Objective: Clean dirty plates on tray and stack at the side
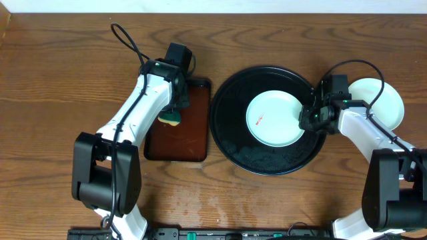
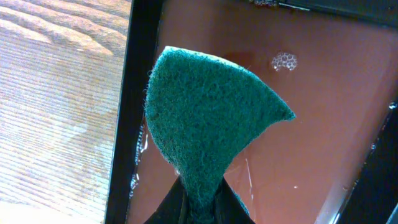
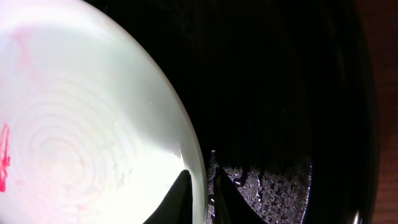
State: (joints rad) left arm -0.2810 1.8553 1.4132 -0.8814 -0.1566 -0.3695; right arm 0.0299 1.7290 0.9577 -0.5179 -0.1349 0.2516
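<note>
Wood table: broad bare stretch at the far left, no objects on it. Left gripper hung over the left part of the brown rectangular tray, jaws fully closed and pinching a sponge. In the left wrist view the sponge showed its green scouring face, squeezed narrow at the fingers and fanning out to a blunt point away from them. The brown tray's long axis ran from the near edge of the table to the far edge; its floor was wet, with a small cluster of bubbles. Just to the right, nearly touching, sat the round black tray. One mint-white plate lay flat and face up inside it, offset toward the right rim, leaving a wide crescent of open tray floor on the left and near sides. Being round, the plate had no long axis; a red smear sat left of its centre. Right gripper was at the plate's right edge, jaws nearly closed with one finger on either side of the rim, apparently pinching it. A second plate rested on the table just outside the black tray's right rim, partly covered by the right arm.
</note>
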